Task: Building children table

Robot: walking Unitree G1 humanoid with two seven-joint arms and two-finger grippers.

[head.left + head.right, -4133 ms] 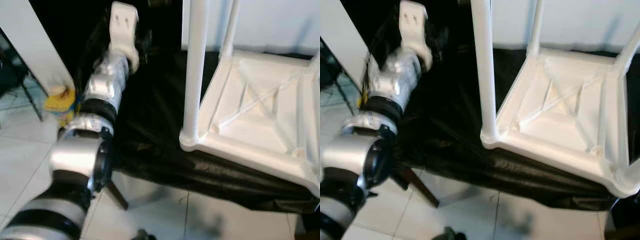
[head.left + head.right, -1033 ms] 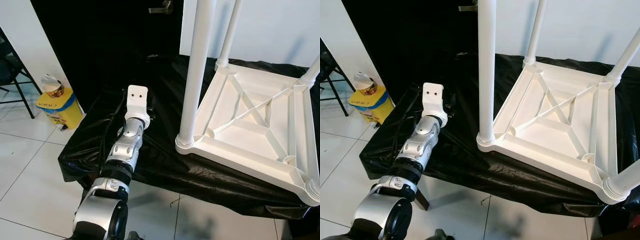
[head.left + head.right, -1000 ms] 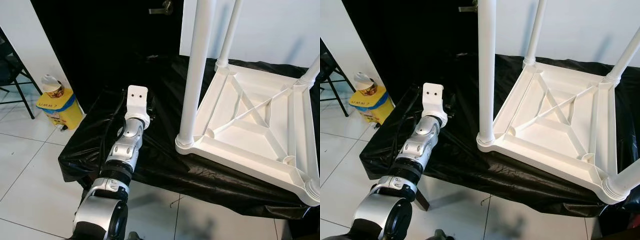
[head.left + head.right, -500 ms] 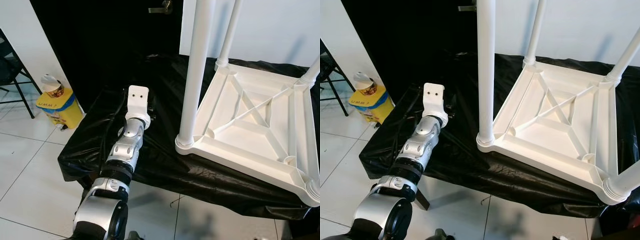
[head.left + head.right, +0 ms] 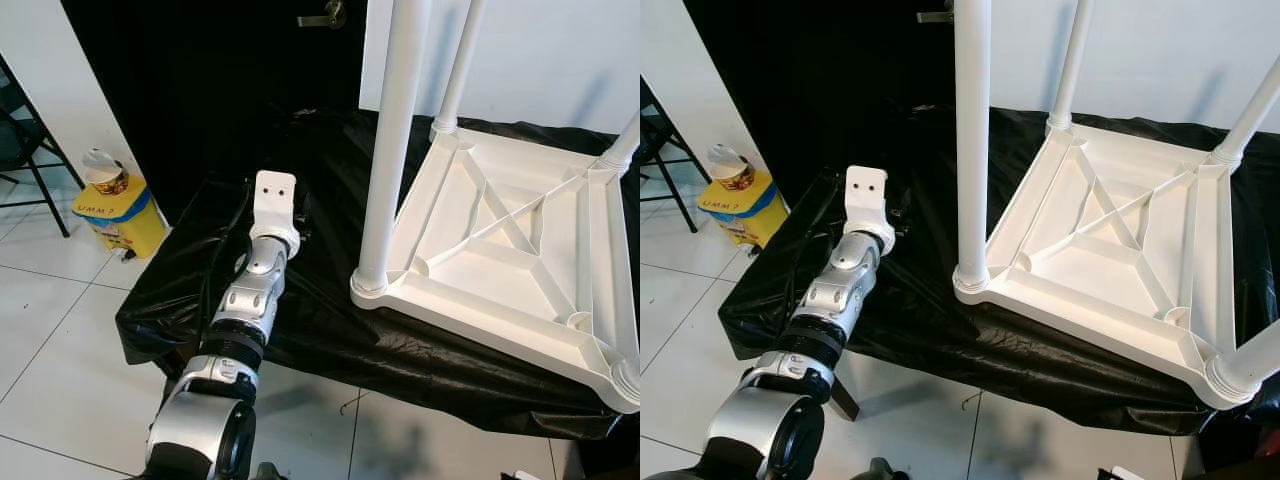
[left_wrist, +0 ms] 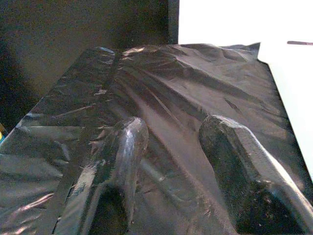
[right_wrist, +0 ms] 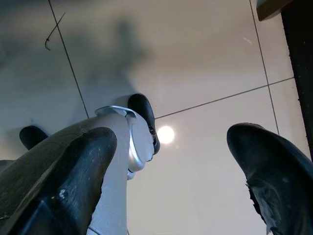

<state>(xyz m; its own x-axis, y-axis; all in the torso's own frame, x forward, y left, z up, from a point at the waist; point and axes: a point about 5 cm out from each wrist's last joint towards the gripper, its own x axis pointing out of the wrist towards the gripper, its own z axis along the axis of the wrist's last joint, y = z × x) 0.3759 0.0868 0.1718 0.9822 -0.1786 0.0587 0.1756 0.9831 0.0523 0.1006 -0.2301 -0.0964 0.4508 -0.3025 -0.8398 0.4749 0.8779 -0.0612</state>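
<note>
A white plastic children's table [image 5: 500, 250] lies upside down on a black plastic sheet [image 5: 320, 310]. Its near-left leg [image 5: 390, 150] stands upright, and so do a far leg [image 5: 455, 70] and a right leg [image 5: 625, 150]. My left arm [image 5: 255, 290] reaches out over the sheet, left of the table and apart from it. In the left wrist view the left gripper [image 6: 173, 129] is open just above the sheet, holding nothing. The right gripper [image 7: 173, 147] hangs open over the tiled floor.
A yellow bin [image 5: 110, 215] with a cup [image 5: 103, 168] on top stands on the white tile floor [image 5: 60, 340] at the left, beside a black folding chair [image 5: 20, 150]. A dark door [image 5: 220, 90] and a white wall are behind. My own silver leg [image 7: 132, 132] is below the right gripper.
Since the first pictures the whole picture has pulled back and sharpened, so the camera moved. In that time the left arm has come down and the table has stayed still.
</note>
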